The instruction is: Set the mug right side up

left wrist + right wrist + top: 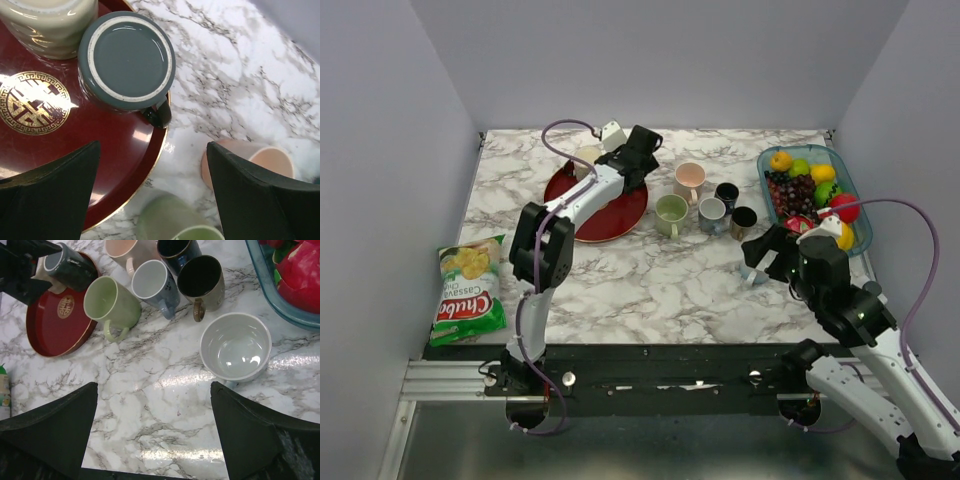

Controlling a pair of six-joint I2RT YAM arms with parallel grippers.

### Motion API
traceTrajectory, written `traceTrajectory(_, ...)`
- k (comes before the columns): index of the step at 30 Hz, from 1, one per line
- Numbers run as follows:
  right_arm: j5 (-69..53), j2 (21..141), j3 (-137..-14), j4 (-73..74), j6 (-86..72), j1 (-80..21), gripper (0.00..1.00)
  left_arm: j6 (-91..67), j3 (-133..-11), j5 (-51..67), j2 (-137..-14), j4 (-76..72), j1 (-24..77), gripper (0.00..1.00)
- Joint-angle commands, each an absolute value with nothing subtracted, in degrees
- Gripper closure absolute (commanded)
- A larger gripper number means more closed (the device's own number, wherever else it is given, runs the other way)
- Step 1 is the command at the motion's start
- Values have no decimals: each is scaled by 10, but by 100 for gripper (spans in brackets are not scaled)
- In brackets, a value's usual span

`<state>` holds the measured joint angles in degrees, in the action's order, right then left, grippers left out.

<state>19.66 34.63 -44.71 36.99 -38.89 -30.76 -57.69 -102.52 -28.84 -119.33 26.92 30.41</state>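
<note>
The dark mug (126, 60) is seen upside down on the red plate (115, 150), at its right edge, beside a cream cup (50, 25). The left gripper (153, 147) is held apart near it. The right gripper (154, 385) is spread above the desk (150, 430). Fruit (792, 190) is heaped in the glass tray (820, 149).

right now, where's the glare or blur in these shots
Left wrist view: glare washes over the gold emblem on the red tray; the green mug at the bottom edge is blurred, the upside-down mug sharp. Right wrist view: bright streaks on the marble table beside the white bowl. Top external view: even light, no strong glare.
</note>
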Motion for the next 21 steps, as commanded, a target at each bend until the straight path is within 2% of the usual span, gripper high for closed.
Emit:
traceTrajectory(1,209,325,-431,372,-383,-306,0,-646,-1148,-377,-1266,373,316,6)
traceTrajectory(8,220,309,-432,381,-383,-305,0,-667,-1235,-420,-1312,431,323,8)
traceTrajectory(21,199,312,-441,373,-381,-306,0,-635,-1194,-438,-1292,432,327,11)
